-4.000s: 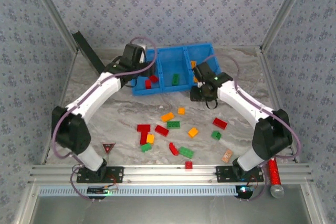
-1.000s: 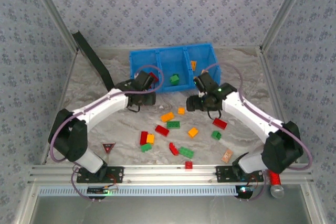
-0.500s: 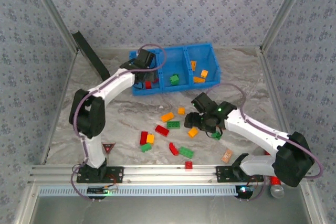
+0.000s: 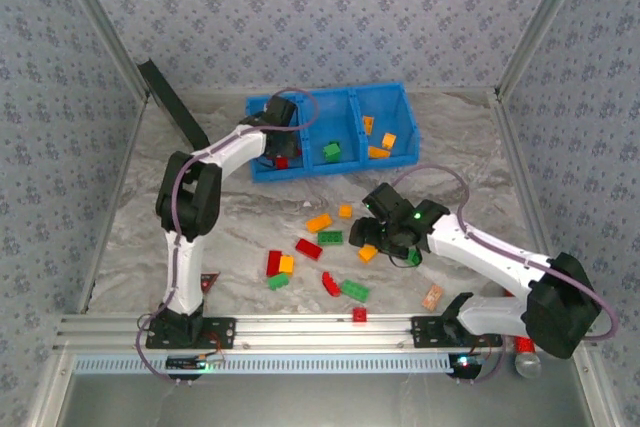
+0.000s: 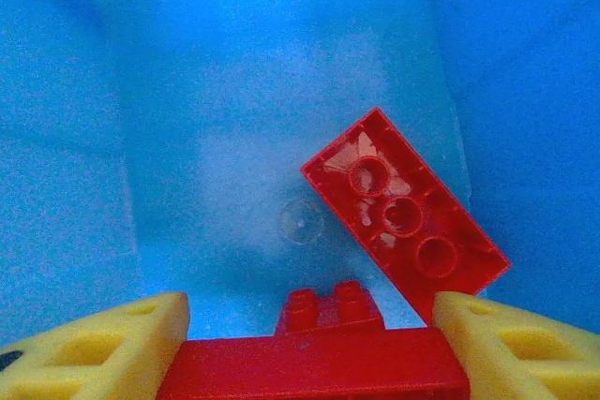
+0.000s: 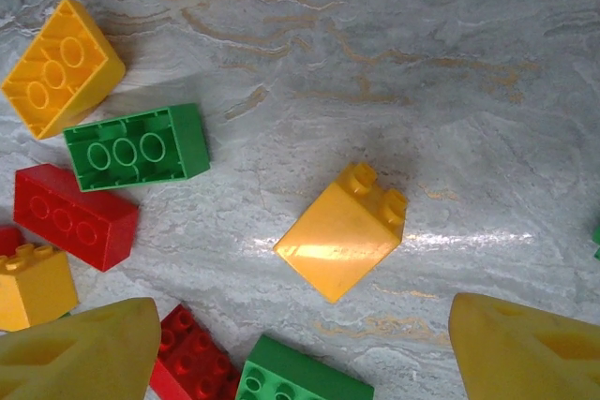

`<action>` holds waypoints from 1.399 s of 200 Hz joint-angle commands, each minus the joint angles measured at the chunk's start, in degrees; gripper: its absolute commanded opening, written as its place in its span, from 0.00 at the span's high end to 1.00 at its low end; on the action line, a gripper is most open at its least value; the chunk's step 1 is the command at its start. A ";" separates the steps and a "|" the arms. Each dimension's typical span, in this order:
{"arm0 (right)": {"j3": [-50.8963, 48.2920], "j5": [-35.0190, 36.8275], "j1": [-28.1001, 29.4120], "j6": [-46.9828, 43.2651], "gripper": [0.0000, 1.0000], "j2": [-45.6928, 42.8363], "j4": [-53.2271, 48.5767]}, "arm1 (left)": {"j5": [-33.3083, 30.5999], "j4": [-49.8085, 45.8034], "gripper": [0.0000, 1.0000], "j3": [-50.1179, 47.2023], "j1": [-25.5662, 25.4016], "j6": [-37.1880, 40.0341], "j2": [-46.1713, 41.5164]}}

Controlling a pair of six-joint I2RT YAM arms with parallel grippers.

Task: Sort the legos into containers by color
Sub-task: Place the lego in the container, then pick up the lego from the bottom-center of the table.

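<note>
Since a second ago, the left gripper (image 5: 309, 348) has been carried from the table to the blue tray (image 4: 345, 165), and the right gripper (image 6: 305, 348) has been brought down over the loose legos (image 4: 330, 237). A long red brick (image 5: 375, 372) is clamped between the partly spread left jaws over the left compartment. A second red brick (image 5: 405, 217) already lies tilted there, so reds are evidently being gathered in it. The right jaws are spread wide and empty, with an orange-yellow brick (image 6: 339, 243) framed between them, presumably meant for the right compartment. A green brick (image 6: 300, 377) and a small red brick (image 6: 192, 358) are crowded beside one finger (image 6: 84, 348) and could be caught when the jaws close. Others are scattered on the marble table (image 6: 469, 91).
</note>
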 commanded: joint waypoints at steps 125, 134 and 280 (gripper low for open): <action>-3.84 -3.15 -1.57 0.17 0.23 11.06 8.35 | 1.79 0.45 0.28 0.05 0.22 0.02 -1.29; -3.74 -2.98 -1.72 -0.18 0.23 11.70 8.49 | 1.59 0.71 0.26 0.03 0.22 0.33 -1.83; -3.12 -2.31 -2.36 -3.17 0.61 15.34 9.83 | 4.15 4.16 0.14 -1.36 0.20 1.44 -10.67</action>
